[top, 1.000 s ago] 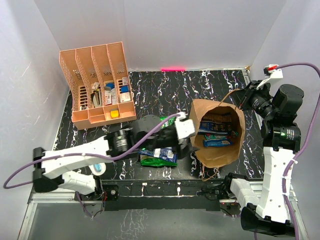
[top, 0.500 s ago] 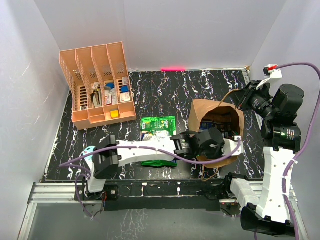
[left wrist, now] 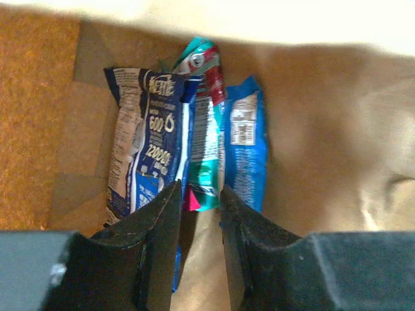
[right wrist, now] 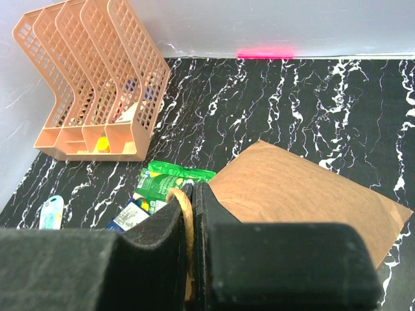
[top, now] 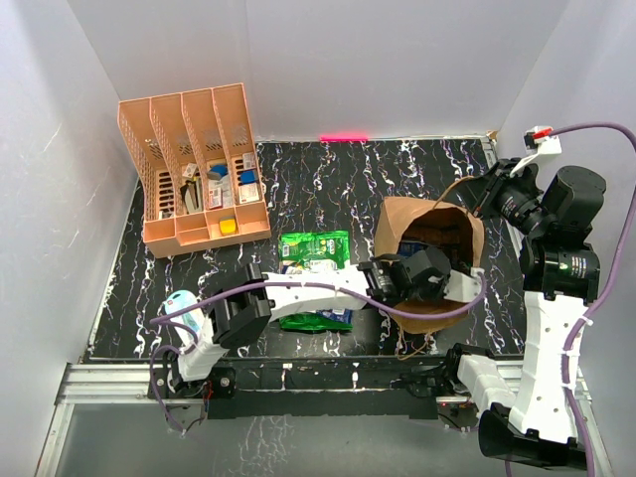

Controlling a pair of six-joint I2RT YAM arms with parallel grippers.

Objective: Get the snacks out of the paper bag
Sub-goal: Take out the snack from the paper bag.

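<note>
Black marbled desk (top: 328, 179) carries the brown paper bag (top: 393, 224), standing open toward its right edge. Three snacks remain inside: a dark-blue packet (left wrist: 146, 149), a teal-and-red packet (left wrist: 204, 129) and a bright-blue packet (left wrist: 246, 149). The left fingers (left wrist: 159, 246) reach into the bag, narrowly apart around the teal-and-red packet's near end, not visibly pinching. The right fingers (right wrist: 155, 240) are pressed together on the bag's twisted handle (right wrist: 185, 207), steadying it. Beside the bag, toward the near edge, green packets (top: 315, 248) already lie out. Another pick seems in hand; next comes a firm pinch and a straight lift clear of the rim.
</note>
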